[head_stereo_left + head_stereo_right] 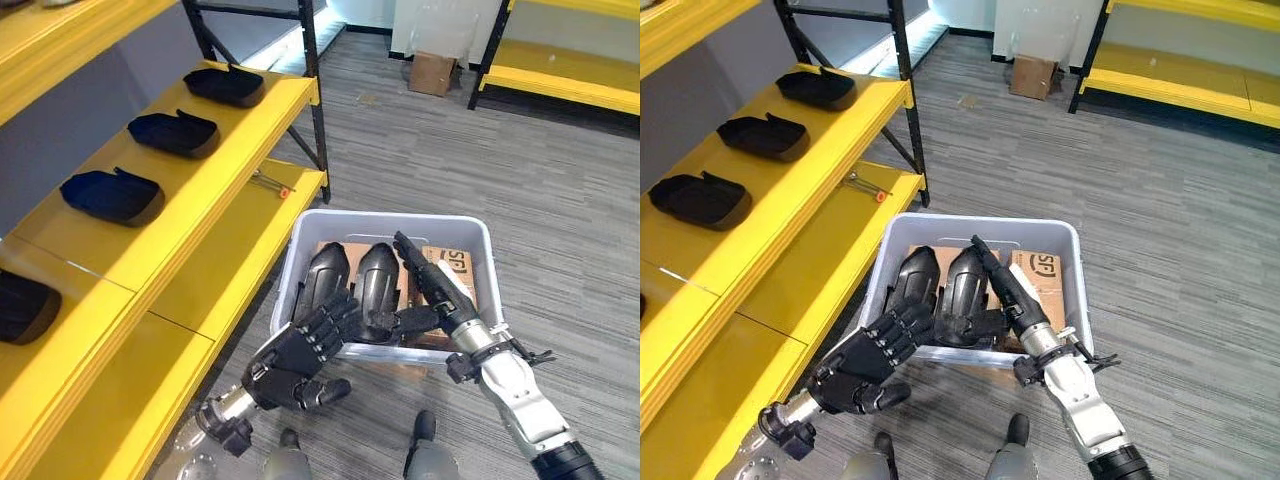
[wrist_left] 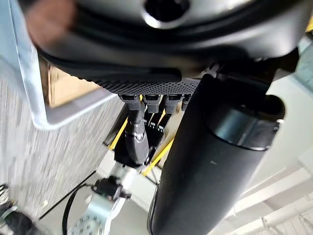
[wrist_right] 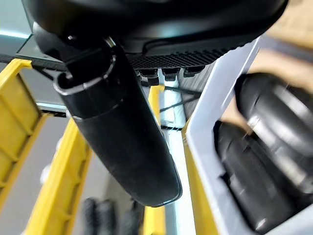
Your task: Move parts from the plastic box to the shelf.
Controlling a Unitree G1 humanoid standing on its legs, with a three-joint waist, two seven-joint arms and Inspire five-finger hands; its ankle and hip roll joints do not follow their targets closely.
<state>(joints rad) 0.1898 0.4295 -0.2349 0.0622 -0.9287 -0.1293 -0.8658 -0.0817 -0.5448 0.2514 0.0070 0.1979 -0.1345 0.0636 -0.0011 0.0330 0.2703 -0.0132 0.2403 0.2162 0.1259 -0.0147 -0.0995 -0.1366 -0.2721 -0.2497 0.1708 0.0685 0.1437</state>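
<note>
Two black parts (image 1: 350, 280) lying side by side in the grey plastic box (image 1: 470, 228), long axes running near to far, resting on cardboard (image 1: 455, 265). Four more black parts (image 1: 112, 196) already sitting in a row on the yellow shelf (image 1: 200, 200), left of the box. Left hand (image 1: 295, 360) hovering at the near-left rim of the box, fingers loosely bent, gripping nothing, fingertips just over the near end of the left part. Right hand (image 1: 430, 285) reaching in from the near right, fingers straight and holding nothing, thumb over the near end of the right part. Judging left hand nearer the left part and on the shelf side. Next: likely closing around a part from its near end, across the long axis.
</note>
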